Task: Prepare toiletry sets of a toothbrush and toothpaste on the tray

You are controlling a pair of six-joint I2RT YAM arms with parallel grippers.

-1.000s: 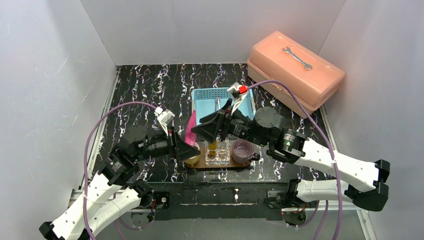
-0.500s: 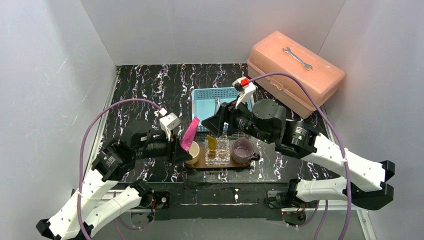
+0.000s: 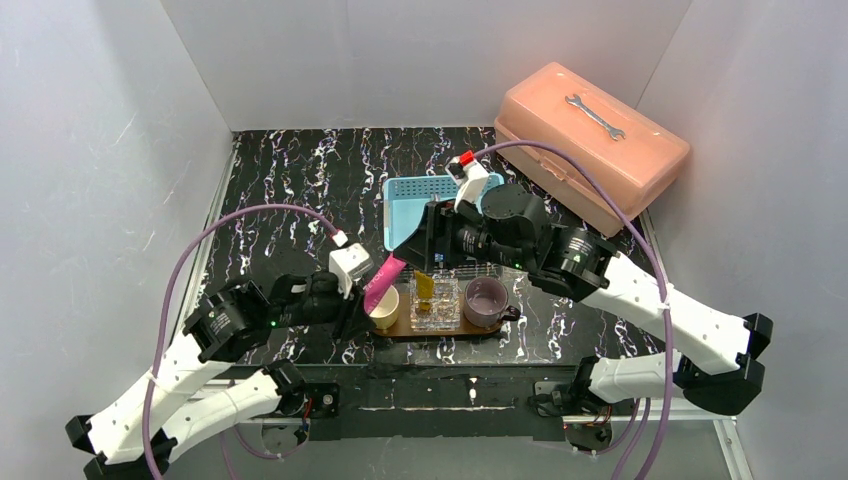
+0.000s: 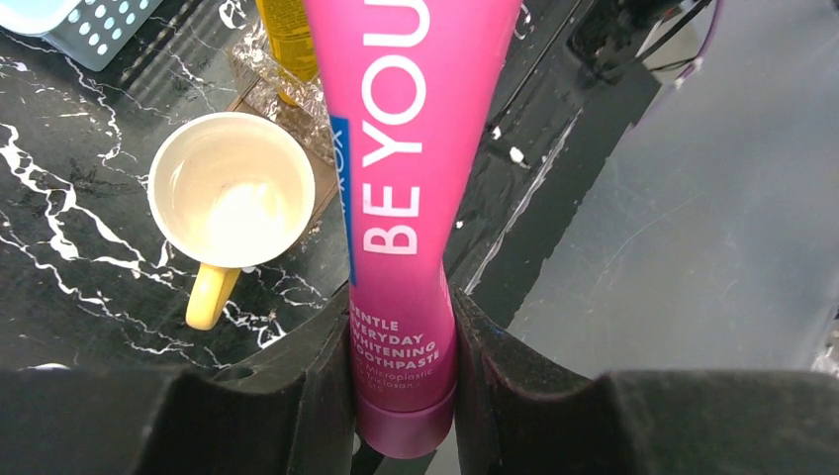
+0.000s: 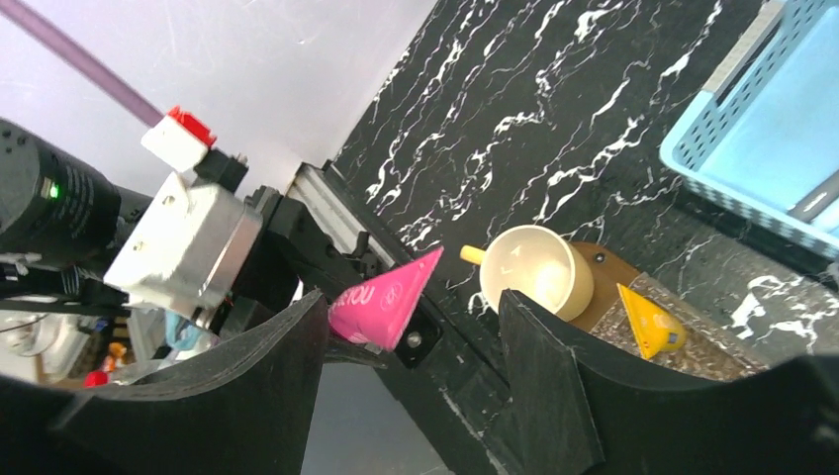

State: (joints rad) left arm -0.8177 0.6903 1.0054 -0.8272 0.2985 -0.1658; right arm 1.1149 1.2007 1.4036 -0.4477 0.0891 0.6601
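Observation:
My left gripper [image 3: 357,306] is shut on the cap end of the magenta-pink toothpaste [image 3: 383,279], which tilts up over the cream cup [image 3: 384,308]; the left wrist view shows the tube [image 4: 406,198] clamped between both fingers [image 4: 317,396]. The yellow-orange toothpaste [image 3: 425,285] stands in the clear square container [image 3: 438,303] on the brown tray [image 3: 455,331]. My right gripper [image 3: 420,250] is open and empty, hovering above the front of the blue basket [image 3: 405,200]. A grey stick, probably a toothbrush [image 5: 816,203], lies in the basket.
A purple cup [image 3: 487,300] stands at the tray's right end. A pink toolbox [image 3: 590,140] with a wrench on top sits at the back right. White walls close in three sides. The right arm hides most of the basket's inside.
My left gripper drew back toward the near left and lowered, leaning the pink tube over the cream cup. My right gripper lowered a little over the basket's front.

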